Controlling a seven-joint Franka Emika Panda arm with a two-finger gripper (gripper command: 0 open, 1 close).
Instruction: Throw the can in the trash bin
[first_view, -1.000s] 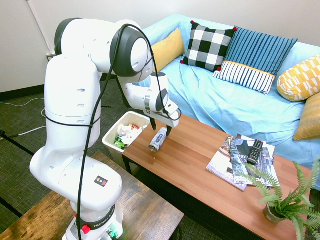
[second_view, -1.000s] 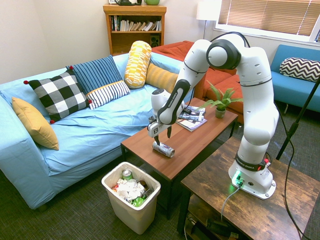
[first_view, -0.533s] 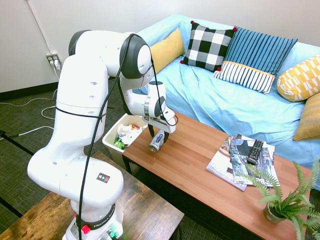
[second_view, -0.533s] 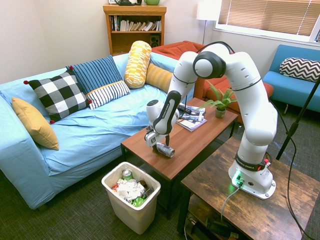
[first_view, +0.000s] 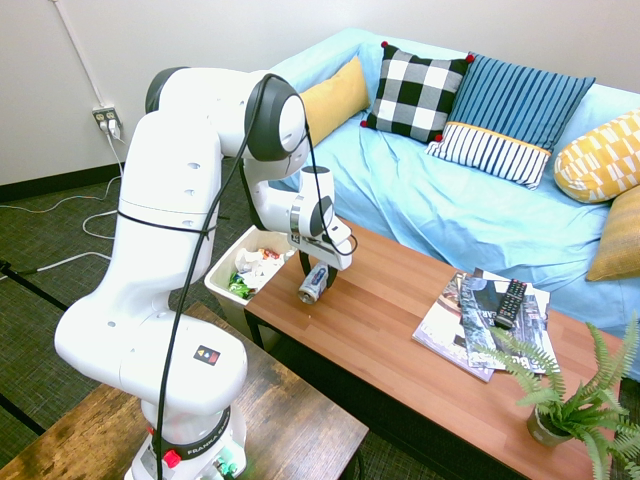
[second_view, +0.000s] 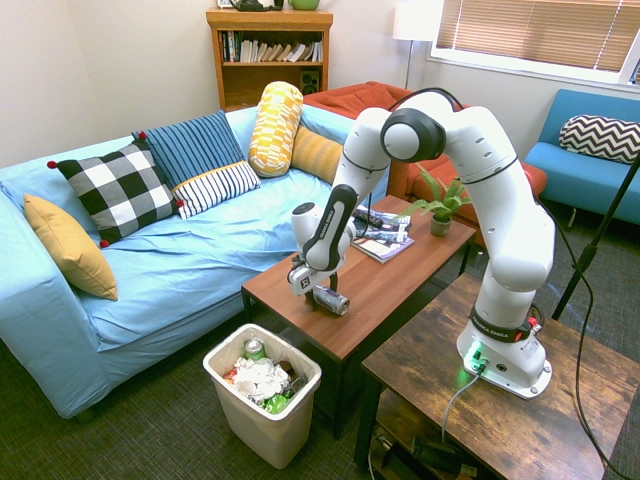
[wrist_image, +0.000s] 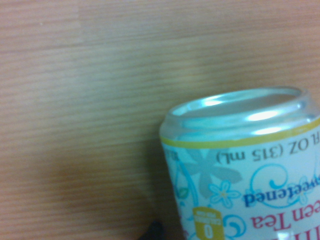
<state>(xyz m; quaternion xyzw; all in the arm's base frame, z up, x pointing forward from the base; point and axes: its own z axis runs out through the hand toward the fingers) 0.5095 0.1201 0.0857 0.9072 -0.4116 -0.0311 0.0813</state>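
The can (first_view: 314, 284) lies on its side near the end of the wooden coffee table (first_view: 400, 345), white with blue markings and a metal top. It also shows as the can (second_view: 331, 299) and close up as the can (wrist_image: 245, 170). My gripper (first_view: 316, 277) is lowered over it and stands open, one finger on each side of the can; I see no lift off the table. From the other side the gripper (second_view: 321, 295) sits just above the can. The cream-white trash bin (first_view: 214, 276) stands on the floor just beyond the table's end, seen also as the trash bin (second_view: 262, 432).
The bin holds crumpled trash and another can (second_view: 255, 349). Magazines (first_view: 462, 322) with a remote (first_view: 511, 302) lie further along the table, and a potted fern (first_view: 565, 400) stands at its far end. A blue sofa (first_view: 450, 200) with cushions runs along the table.
The arm has come down and shifted slightly toward the table's end, bringing the gripper from above the can to around it. The can has stayed in place.
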